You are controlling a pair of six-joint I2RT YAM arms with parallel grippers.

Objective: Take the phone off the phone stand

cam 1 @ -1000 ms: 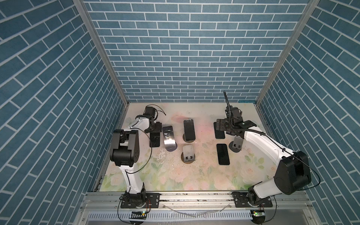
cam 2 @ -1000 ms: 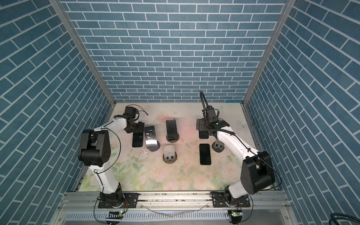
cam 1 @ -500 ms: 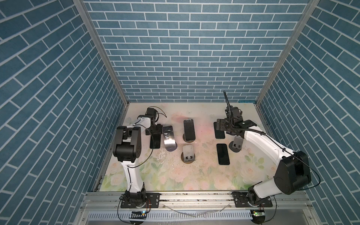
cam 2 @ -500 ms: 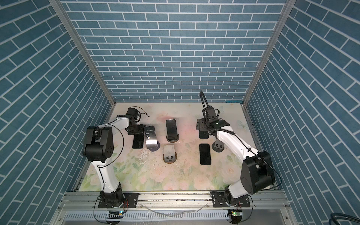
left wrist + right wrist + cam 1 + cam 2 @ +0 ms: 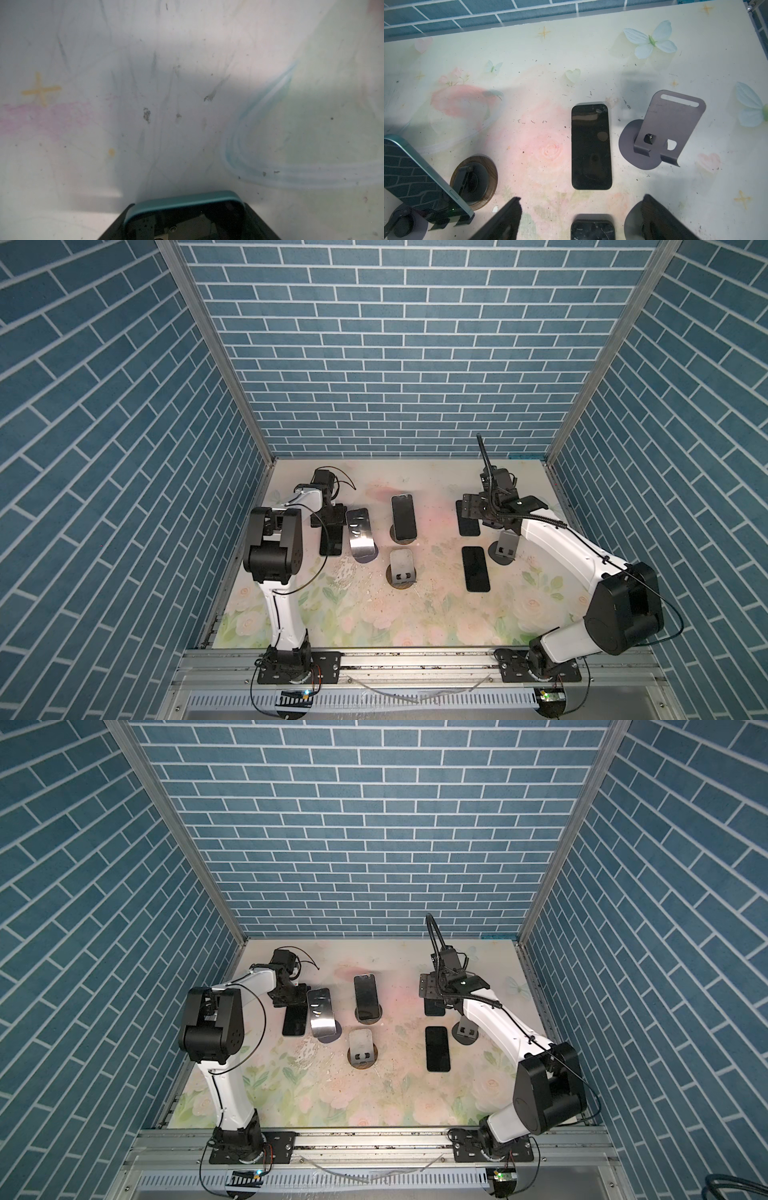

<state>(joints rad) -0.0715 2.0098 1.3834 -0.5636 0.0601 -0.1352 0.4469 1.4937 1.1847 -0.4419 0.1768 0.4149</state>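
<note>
My left gripper (image 5: pixel 332 519) (image 5: pixel 187 205) is shut on the far end of a teal-edged phone (image 5: pixel 182 200), which lies low over the mat at the left (image 5: pixel 331 540) (image 5: pixel 295 1022). Beside it a reflective phone (image 5: pixel 361 536) leans on a stand. A dark phone (image 5: pixel 403 515) (image 5: pixel 419 174) leans on the middle phone stand (image 5: pixel 395 536). My right gripper (image 5: pixel 473 512) (image 5: pixel 581 197) is open above a flat black phone (image 5: pixel 592 228) (image 5: pixel 468 527) without touching it.
An empty stand on a round wooden base (image 5: pixel 402 569) (image 5: pixel 474 180) sits at the centre. Another black phone (image 5: pixel 476 569) (image 5: pixel 590 146) lies flat next to an empty grey stand (image 5: pixel 507 549) (image 5: pixel 662 133). Brick walls close in three sides.
The left arm's elbow has swung a little to the right while its gripper stays on the phone. The right arm has not moved.
</note>
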